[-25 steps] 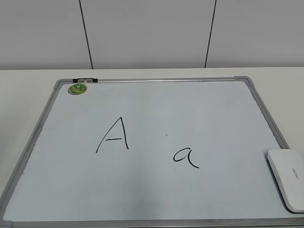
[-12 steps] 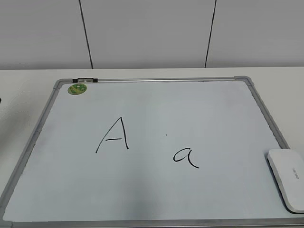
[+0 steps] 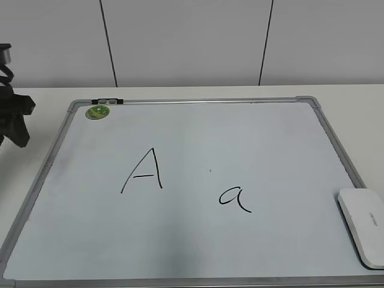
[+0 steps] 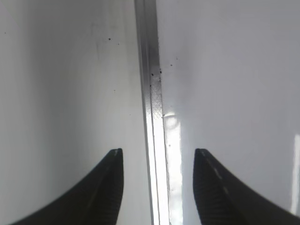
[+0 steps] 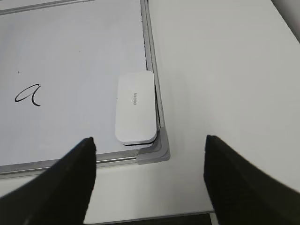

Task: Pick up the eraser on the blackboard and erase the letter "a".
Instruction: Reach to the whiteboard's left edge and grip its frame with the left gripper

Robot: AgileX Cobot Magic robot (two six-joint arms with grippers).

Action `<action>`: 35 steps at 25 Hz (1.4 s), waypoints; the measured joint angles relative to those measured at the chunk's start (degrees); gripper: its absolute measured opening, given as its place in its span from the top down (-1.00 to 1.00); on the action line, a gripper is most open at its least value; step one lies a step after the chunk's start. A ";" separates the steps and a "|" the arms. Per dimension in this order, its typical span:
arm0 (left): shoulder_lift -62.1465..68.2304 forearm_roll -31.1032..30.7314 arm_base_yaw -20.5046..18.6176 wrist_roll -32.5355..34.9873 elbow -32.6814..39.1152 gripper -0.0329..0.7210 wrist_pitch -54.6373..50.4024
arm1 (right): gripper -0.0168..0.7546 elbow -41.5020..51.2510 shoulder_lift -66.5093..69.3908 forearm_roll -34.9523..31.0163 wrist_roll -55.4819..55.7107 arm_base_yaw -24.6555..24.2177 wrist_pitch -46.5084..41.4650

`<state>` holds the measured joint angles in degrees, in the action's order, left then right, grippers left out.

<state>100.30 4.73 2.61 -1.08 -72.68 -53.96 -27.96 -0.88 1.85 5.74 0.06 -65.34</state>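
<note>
The blackboard (image 3: 198,264) is a white dry-erase board with a grey frame, lying flat on the table. The small letter "a" (image 3: 235,198) is written right of centre; it also shows in the right wrist view (image 5: 29,95). The eraser (image 3: 363,225), a white rounded block, lies at the board's near right corner. In the right wrist view the eraser (image 5: 136,107) is ahead of my right gripper (image 5: 150,139), which is open, empty and above it. My left gripper (image 4: 158,152) is open and empty, straddling the board's frame (image 4: 152,93) from above. The left arm (image 3: 13,117) shows at the far left.
A tall capital "A" (image 3: 144,171) is written left of the "a". A round green sticker (image 3: 98,111) sits at the board's far left corner. A grey corner cap (image 5: 157,152) lies just beside the eraser. White table (image 5: 225,84) surrounds the board; a panelled wall stands behind.
The left arm has come into the exterior view at the far left edge. The board, the letters and the eraser have not moved.
</note>
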 joint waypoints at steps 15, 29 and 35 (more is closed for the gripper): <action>11.06 -4.73 0.00 -1.85 -6.38 -0.02 -0.64 | -0.43 0.00 0.00 0.00 0.00 0.00 0.00; 16.64 -4.73 0.00 -1.99 -6.82 -0.02 1.33 | -0.43 0.00 0.00 0.00 0.00 0.00 0.00; 19.05 -4.73 0.00 -1.99 -6.82 -0.02 2.21 | -0.43 0.00 0.00 0.00 0.00 0.00 0.00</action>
<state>119.35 0.00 2.61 -3.07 -79.50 -51.75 -27.96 -0.88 1.85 5.74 0.06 -65.34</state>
